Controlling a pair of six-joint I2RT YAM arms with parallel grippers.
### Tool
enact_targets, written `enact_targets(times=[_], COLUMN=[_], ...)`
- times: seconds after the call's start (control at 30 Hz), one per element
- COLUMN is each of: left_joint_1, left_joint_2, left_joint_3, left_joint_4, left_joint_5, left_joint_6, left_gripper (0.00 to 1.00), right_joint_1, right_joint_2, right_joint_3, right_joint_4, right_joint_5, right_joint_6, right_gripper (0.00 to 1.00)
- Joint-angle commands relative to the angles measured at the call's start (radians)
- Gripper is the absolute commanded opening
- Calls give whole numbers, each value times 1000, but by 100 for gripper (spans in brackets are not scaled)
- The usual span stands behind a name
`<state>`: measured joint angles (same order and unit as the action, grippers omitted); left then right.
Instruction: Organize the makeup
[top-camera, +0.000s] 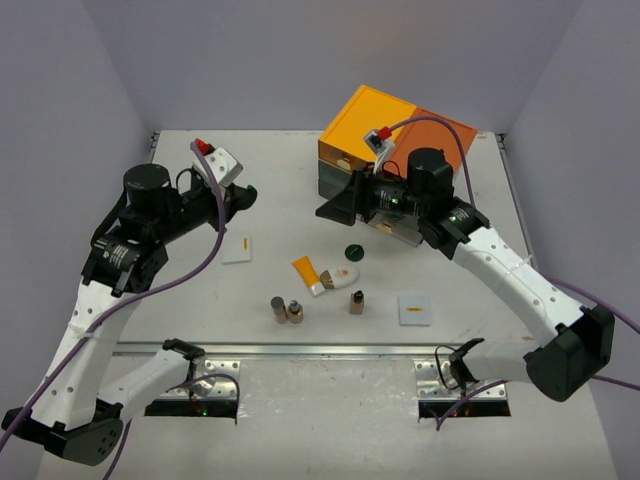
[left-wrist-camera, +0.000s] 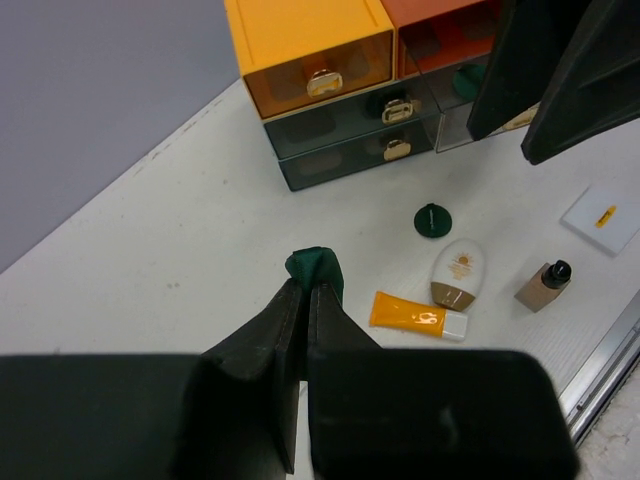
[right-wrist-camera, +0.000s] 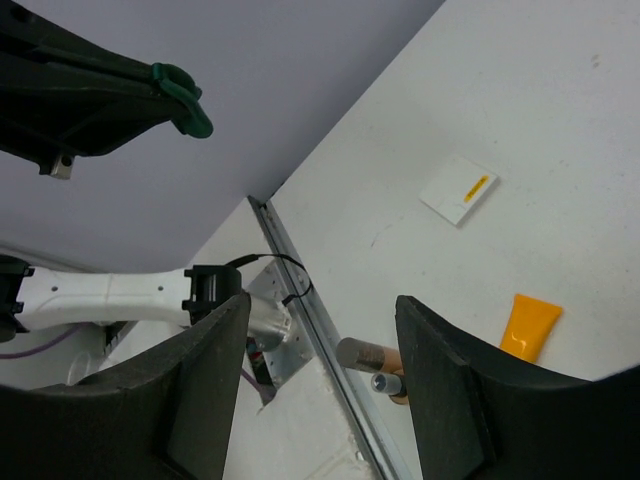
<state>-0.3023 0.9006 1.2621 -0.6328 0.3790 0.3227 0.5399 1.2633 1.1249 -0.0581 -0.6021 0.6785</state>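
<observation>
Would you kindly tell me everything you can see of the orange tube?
The orange tube is a flat-ended squeeze tube, glossy plastic by its look, with small print and a white cap. It lies flat on the white table, cap end close beside the white oval piece; nothing holds it.

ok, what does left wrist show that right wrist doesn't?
Only left wrist: the drawer chest, a green disc, the white oval, a lone bottle.
Only right wrist: two bottles by the rail, and the left arm's white link.
Both: the orange tube, the shut left gripper, and a white square apiece, likely different ones.
</observation>
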Motion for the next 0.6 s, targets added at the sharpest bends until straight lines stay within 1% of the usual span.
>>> enact_targets(times=[0.0,0.23,0.47,0.57], left_joint_1=[-3,-4,-4,-3], left_joint_2=[-26,-27,1,7], left_joint_3=[13,-13,-7,0], left_joint_4=[18,19,45,47], left_joint_5=[16,21,72,112], left_joint_6=[-17,-14,-59,-81], left_gripper=[0,0,0,0], right_joint_1=[5,29,92,108], right_joint_2=[34,61,153,177], right_joint_3=[54,18,87,86], right_joint_4=[72,188,270,338], right_joint_5=[26,-20,-65,-77], right_joint_6=[4,42,63,65], right_gripper=[60,61,60,59])
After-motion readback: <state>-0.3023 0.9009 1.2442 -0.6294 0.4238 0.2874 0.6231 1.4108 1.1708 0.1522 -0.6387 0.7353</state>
